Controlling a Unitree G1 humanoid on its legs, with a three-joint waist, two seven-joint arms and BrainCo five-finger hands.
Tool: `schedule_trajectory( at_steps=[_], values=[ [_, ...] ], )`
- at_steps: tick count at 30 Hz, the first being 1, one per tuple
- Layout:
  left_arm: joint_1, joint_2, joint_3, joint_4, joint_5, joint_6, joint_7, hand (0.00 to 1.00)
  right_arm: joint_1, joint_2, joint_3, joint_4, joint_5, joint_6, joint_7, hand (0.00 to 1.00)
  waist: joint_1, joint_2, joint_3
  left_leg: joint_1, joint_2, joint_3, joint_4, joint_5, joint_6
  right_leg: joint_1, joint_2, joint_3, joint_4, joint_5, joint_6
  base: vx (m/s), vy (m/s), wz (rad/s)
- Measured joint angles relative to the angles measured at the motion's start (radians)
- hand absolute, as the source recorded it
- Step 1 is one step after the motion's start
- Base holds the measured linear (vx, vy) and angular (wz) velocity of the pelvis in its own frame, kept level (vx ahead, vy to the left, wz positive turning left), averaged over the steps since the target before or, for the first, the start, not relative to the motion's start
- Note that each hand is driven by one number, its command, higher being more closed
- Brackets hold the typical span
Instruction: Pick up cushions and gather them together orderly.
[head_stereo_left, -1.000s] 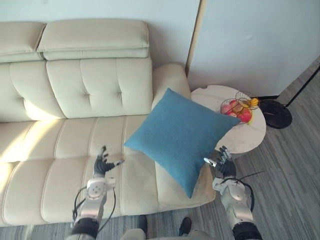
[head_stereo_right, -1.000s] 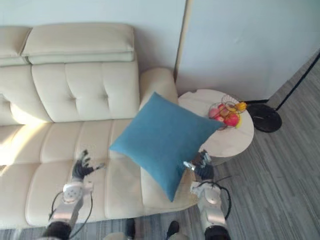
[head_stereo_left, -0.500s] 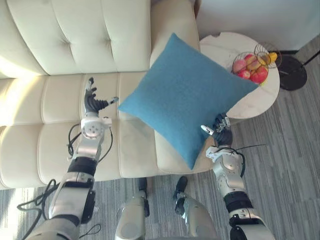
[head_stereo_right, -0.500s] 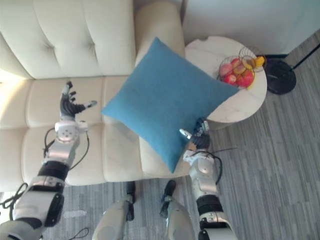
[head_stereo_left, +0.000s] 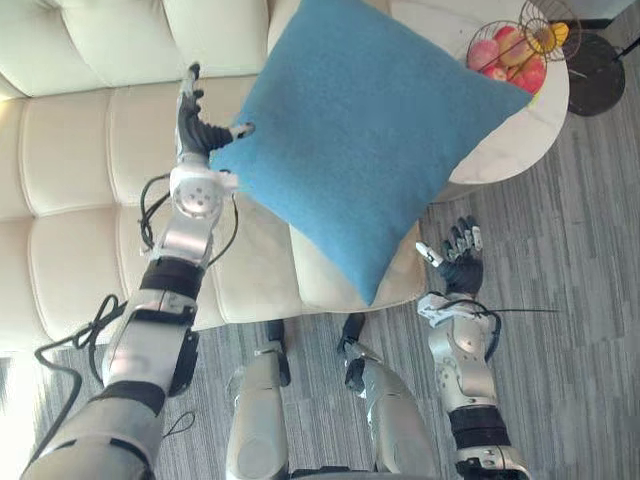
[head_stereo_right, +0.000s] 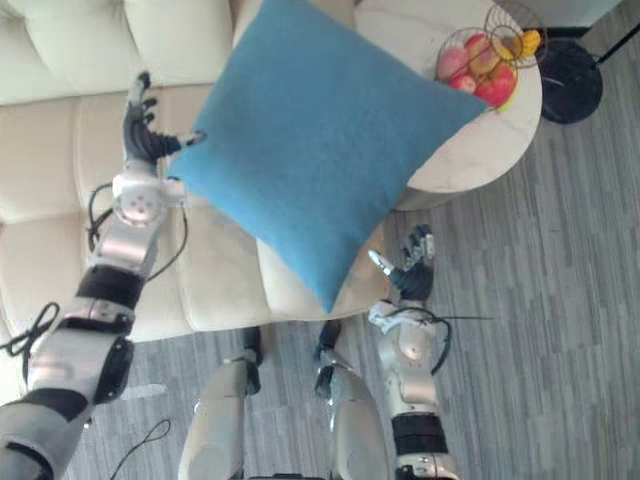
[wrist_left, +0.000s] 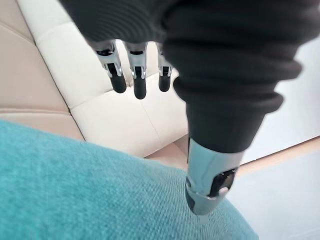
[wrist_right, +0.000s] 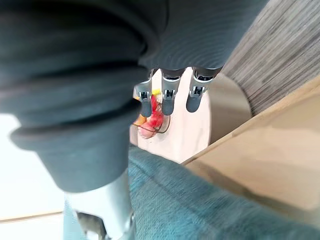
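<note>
Your blue square fabric cushion (head_stereo_left: 375, 130) sits in the upper middle of the left eye view, turned like a diamond. It is propped over the arm end of the cream tufted sofa (head_stereo_left: 80, 180), with its lowest corner reaching the seat's front edge. It looks plump, light and soft, so expect it to sag and fold if you pinch a single corner. The woven cover should give good friction, and nothing about it seems fragile. You would do best to take it at two opposite sides, one hand each, pressing into the filling rather than nipping the seam. Your left hand (head_stereo_left: 195, 135), at upper left, has straight fingers and holds nothing. Its thumb tip is at the cushion's left corner, touching or just beside it. Your right hand (head_stereo_left: 462, 268), at lower right over the grey plank floor (head_stereo_left: 580, 300), is spread wide and empty, just apart from the cushion's lower right edge. At upper right, the round white side table (head_stereo_left: 520, 130) carries a wire basket of fruit (head_stereo_left: 515, 50) close behind the cushion's right corner, so lift clear of it.
</note>
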Motion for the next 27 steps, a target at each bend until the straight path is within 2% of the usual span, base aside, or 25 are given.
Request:
schedule_trajectory(
  at_steps=[5, 9, 13, 14, 16, 17, 21, 27],
  values=[
    [-0.050, -0.007, 0.003, 0.007, -0.002, 0.001, 0.000, 0.00, -0.037, 0.005, 0.034, 0.000, -0.001, 0.000, 0.000, 0.00, 0.003, -0.001, 0.019, -0.077, 0.027, 0.002, 0.033, -0.006, -0.002, -0.050, 0.027, 0.008, -0.039, 0.036, 0.011, -0.01, -0.034, -0.12],
    [-0.055, -0.058, 0.015, 0.010, -0.012, -0.001, 0.021, 0.00, -0.074, 0.011, 0.063, 0.001, -0.001, 0.000, -0.002, 0.00, 0.006, -0.001, 0.022, -0.101, 0.029, -0.004, 0.039, -0.006, -0.002, -0.064, 0.032, 0.005, -0.050, 0.043, 0.012, 0.00, -0.003, 0.01],
    [-0.082, -0.117, 0.015, 0.021, -0.045, -0.007, 0.038, 0.00, -0.173, 0.057, 0.089, 0.054, 0.003, -0.001, -0.015, 0.00, 0.009, 0.000, 0.023, -0.139, 0.027, -0.025, 0.047, -0.004, -0.002, -0.087, 0.031, -0.013, -0.051, 0.043, 0.011, 0.03, -0.010, 0.11],
    [-0.083, -0.125, 0.015, 0.021, -0.059, -0.012, 0.039, 1.00, -0.189, 0.060, 0.089, 0.059, 0.003, 0.000, -0.019, 0.00, 0.011, -0.001, 0.023, -0.145, 0.025, -0.026, 0.046, -0.002, -0.001, -0.091, 0.030, -0.014, -0.051, 0.043, 0.011, 0.04, -0.004, 0.08],
    [-0.080, -0.148, 0.014, 0.015, -0.088, -0.015, 0.039, 1.00, -0.221, 0.068, 0.089, 0.081, 0.003, -0.001, -0.030, 0.00, 0.011, -0.001, 0.023, -0.154, 0.021, -0.028, 0.045, 0.000, 0.000, -0.099, 0.026, -0.017, -0.051, 0.045, 0.008, 0.05, 0.000, 0.04],
    [-0.080, -0.156, 0.014, 0.010, -0.106, -0.016, 0.040, 1.00, -0.234, 0.069, 0.089, 0.092, 0.003, -0.001, -0.035, 1.00, 0.010, 0.000, 0.023, -0.154, 0.020, -0.029, 0.045, 0.000, 0.000, -0.099, 0.025, -0.018, -0.051, 0.045, 0.008, 0.05, -0.001, 0.03],
    [-0.065, -0.170, 0.012, -0.042, -0.172, -0.021, 0.060, 1.00, -0.294, 0.062, 0.094, 0.122, 0.006, 0.009, -0.060, 1.00, 0.009, 0.000, 0.023, -0.147, 0.013, -0.030, 0.028, 0.015, 0.000, -0.098, 0.019, -0.021, -0.049, 0.046, 0.006, 0.03, -0.008, 0.04],
    [-0.033, -0.169, -0.003, -0.137, -0.252, -0.024, 0.064, 1.00, -0.347, -0.001, 0.093, 0.162, 0.021, 0.037, -0.080, 1.00, 0.007, 0.001, 0.024, -0.100, -0.005, -0.029, -0.048, 0.063, -0.006, -0.085, 0.008, -0.028, -0.046, 0.048, 0.002, 0.01, -0.025, 0.07]
  ],
)
